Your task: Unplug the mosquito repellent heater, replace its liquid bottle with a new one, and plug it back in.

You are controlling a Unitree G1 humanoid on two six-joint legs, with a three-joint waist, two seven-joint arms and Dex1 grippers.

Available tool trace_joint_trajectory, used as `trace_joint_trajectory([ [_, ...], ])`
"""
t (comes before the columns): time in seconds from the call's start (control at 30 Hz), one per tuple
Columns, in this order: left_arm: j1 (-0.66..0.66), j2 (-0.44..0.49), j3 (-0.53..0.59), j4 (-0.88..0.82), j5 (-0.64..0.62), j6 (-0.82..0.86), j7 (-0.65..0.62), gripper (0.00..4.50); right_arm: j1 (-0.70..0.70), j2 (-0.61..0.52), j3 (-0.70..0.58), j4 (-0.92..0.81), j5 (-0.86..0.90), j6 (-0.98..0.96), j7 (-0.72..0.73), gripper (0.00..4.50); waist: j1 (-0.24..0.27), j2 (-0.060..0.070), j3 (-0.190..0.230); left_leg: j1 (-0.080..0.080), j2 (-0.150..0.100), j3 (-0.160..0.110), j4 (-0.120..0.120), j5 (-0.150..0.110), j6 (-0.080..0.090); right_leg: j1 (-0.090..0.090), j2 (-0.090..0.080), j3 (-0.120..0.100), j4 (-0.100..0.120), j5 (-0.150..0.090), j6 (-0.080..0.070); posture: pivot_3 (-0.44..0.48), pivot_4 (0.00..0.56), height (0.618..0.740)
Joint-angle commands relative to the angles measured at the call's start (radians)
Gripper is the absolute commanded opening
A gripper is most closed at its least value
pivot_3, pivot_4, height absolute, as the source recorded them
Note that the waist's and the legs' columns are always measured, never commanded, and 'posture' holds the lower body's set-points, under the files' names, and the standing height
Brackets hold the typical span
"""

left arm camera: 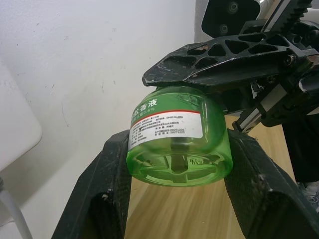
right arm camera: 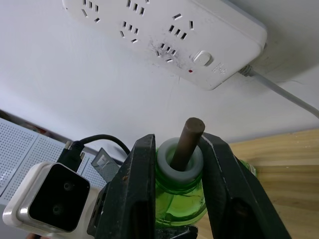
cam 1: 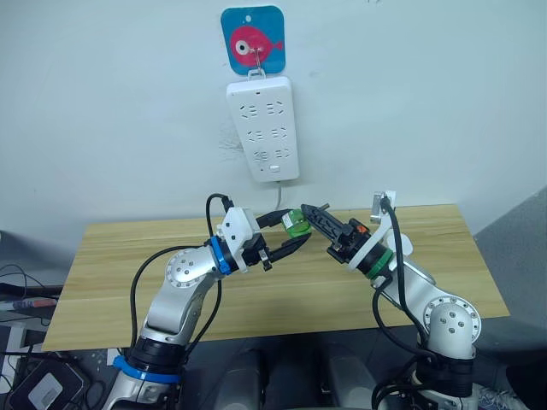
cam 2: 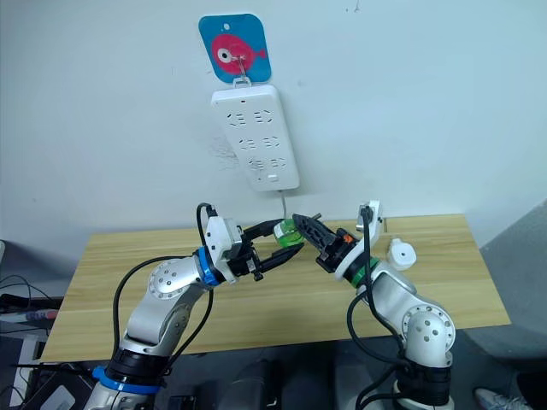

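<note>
A green liquid bottle [cam 1: 297, 225] with a white label hangs in the air above the table's back edge, between both grippers. My left gripper [cam 1: 295, 231] is opening around its base, one finger on either side of the bottle [left arm camera: 179, 149]. From the other side my right gripper [cam 1: 310, 214] is shut on the bottle's white collar [right arm camera: 179, 162], and the brown wick [right arm camera: 190, 137] sticks out past the fingers. The white mosquito repellent heater [cam 2: 402, 254] lies on the table behind my right arm, unplugged.
A long white power strip [cam 1: 263, 128] hangs on the wall above the grippers from a blue hook plate with a pink fish [cam 1: 253, 38]; its cord drops behind the wooden table [cam 1: 128, 256]. Cables and boxes lie on the floor at the left.
</note>
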Motion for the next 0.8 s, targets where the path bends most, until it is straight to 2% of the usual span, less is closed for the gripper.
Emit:
trace_joint_trajectory([
  [0.03,-0.003,0.01,0.002,-0.037,0.016,-0.022,0.008,3.76,-0.003,-0.006,0.019,-0.017,0.052,-0.019,-0.001,0.86,0.0,0.0,0.0,0.0,0.0,0.0,0.0,0.0,0.0,0.0,0.0,0.0,0.0,0.0,0.0,-0.12,0.224,0.74],
  [0.13,0.006,0.043,0.001,-0.037,0.031,0.002,-0.006,4.5,-0.008,-0.026,0.017,-0.011,0.049,-0.036,-0.002,0.86,0.0,0.0,0.0,0.0,0.0,0.0,0.0,0.0,0.0,0.0,0.0,0.0,0.0,0.0,0.0,-0.118,0.224,0.74],
  [0.2,0.022,0.089,0.009,-0.036,0.034,0.023,-0.031,4.5,-0.023,-0.075,0.019,-0.01,-0.012,-0.059,0.018,0.86,0.0,0.0,0.0,0.0,0.0,0.0,0.0,0.0,0.0,0.0,0.0,0.0,0.0,0.0,0.0,-0.117,0.222,0.74],
  [0.37,0.016,0.191,0.035,-0.041,-0.01,0.085,-0.101,4.5,-0.084,-0.301,0.132,0.042,-0.407,-0.248,0.12,0.86,0.002,0.0,0.0,0.0,0.0,0.0,0.0,0.0,0.0,0.0,0.0,0.0,0.0,0.0,0.0,-0.102,0.22,0.74],
  [0.47,0.005,0.234,0.027,-0.094,-0.061,0.158,-0.153,4.5,-0.106,-0.407,0.256,0.207,-0.736,-0.496,0.145,0.86,0.002,0.0,0.0,0.0,0.0,0.0,0.0,0.0,0.0,0.0,0.0,-0.001,0.0,0.0,0.0,-0.089,0.218,0.74],
  [0.53,0.007,0.25,0.022,-0.132,-0.082,0.195,-0.169,4.5,-0.117,-0.406,0.305,0.367,-0.866,-0.657,0.157,0.86,0.003,0.0,0.0,0.0,0.0,0.0,0.0,0.0,0.0,-0.001,0.0,0.0,0.0,0.0,0.0,-0.085,0.218,0.74],
  [0.67,0.015,0.249,0.024,-0.198,-0.105,0.252,-0.145,4.5,-0.165,-0.354,0.351,0.719,-1.045,-0.929,0.157,0.86,0.004,0.0,0.0,0.0,0.0,0.001,-0.001,0.002,-0.003,-0.001,0.0,0.0,0.0,0.0,0.0,-0.057,0.222,0.74],
  [0.8,0.037,0.259,0.019,-0.241,-0.076,0.232,-0.137,4.5,-0.256,-0.286,0.327,0.999,-1.119,-1.097,0.132,0.86,0.004,0.0,0.0,0.0,0.0,0.001,0.0,0.002,-0.004,-0.001,0.0,0.0,0.001,0.0,0.0,-0.034,0.228,0.74],
])
